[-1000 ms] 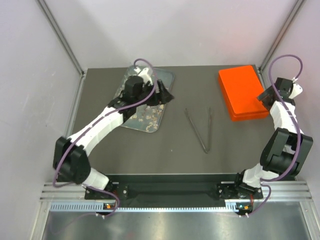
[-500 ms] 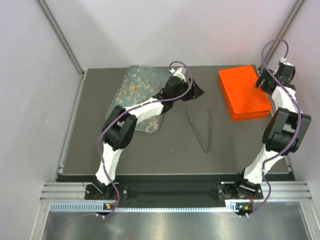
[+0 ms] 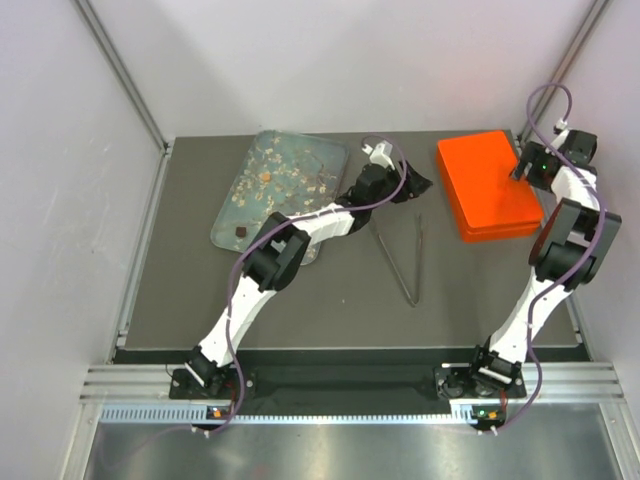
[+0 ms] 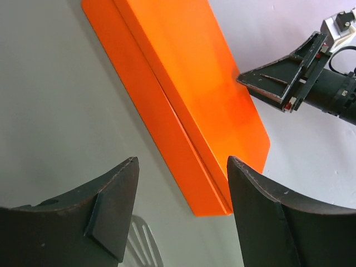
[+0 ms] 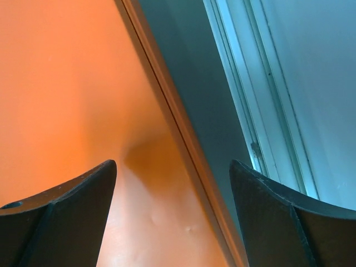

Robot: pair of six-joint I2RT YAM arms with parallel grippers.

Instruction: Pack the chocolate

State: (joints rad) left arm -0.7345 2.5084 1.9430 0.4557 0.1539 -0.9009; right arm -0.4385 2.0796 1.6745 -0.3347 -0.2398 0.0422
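Orange box [image 3: 487, 186] x1, tongs [image 3: 408, 290] x1, tray [image 3: 228, 210] x1, choc [image 3: 265, 177] scattered

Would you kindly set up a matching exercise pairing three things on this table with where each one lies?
Things:
1. flat orange rectangular box
2. thin grey metal tongs
3. small brown chocolate lumps

Places:
A. on the clear rectangular tray, far left
B. middle of the dark table
C. far right of the table

Pairs: 1-C, 2-B, 3-A.
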